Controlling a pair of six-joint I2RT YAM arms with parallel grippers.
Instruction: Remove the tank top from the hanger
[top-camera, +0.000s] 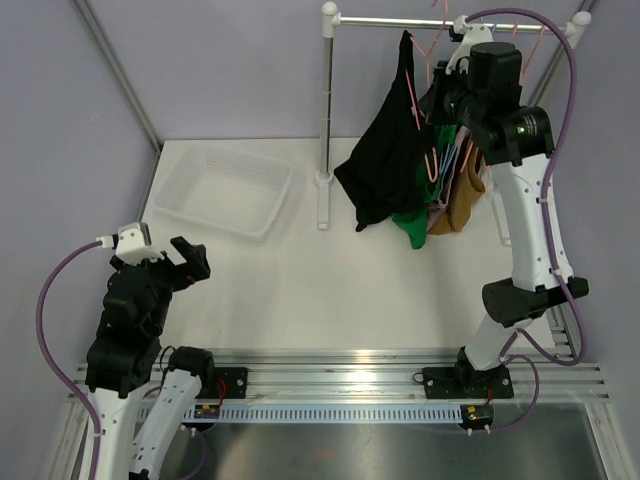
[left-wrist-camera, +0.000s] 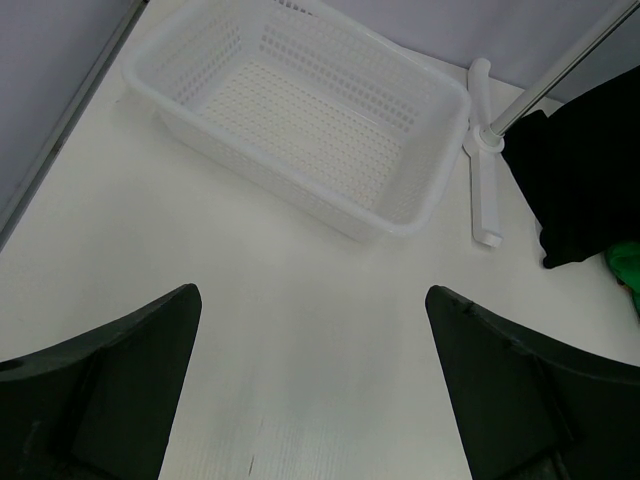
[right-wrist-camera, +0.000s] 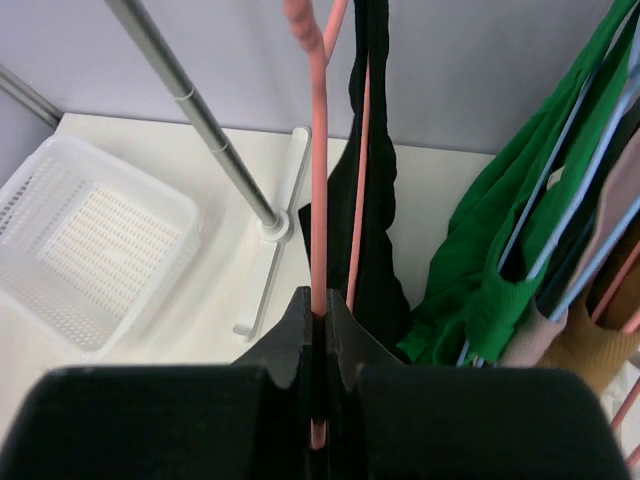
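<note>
A black tank top (top-camera: 385, 165) hangs on a pink hanger (top-camera: 432, 160) lifted off the rack's top rail (top-camera: 400, 18). My right gripper (top-camera: 441, 100) is up at the rack. In the right wrist view it (right-wrist-camera: 319, 300) is shut on the pink hanger's thin bar (right-wrist-camera: 318, 180), with the black tank top (right-wrist-camera: 378, 250) hanging just behind it. My left gripper (top-camera: 190, 262) hovers well above the table at the left, open and empty (left-wrist-camera: 311, 292). The tank top's lower part shows at the right edge of the left wrist view (left-wrist-camera: 580, 190).
A white perforated basket (top-camera: 222, 190) (left-wrist-camera: 300, 110) (right-wrist-camera: 90, 240) sits at the back left. The rack's upright pole (top-camera: 326, 110) and its foot (left-wrist-camera: 485, 190) stand beside it. Green (top-camera: 415, 225) (right-wrist-camera: 490, 260) and brown (top-camera: 462, 200) garments hang on other hangers right of the tank top.
</note>
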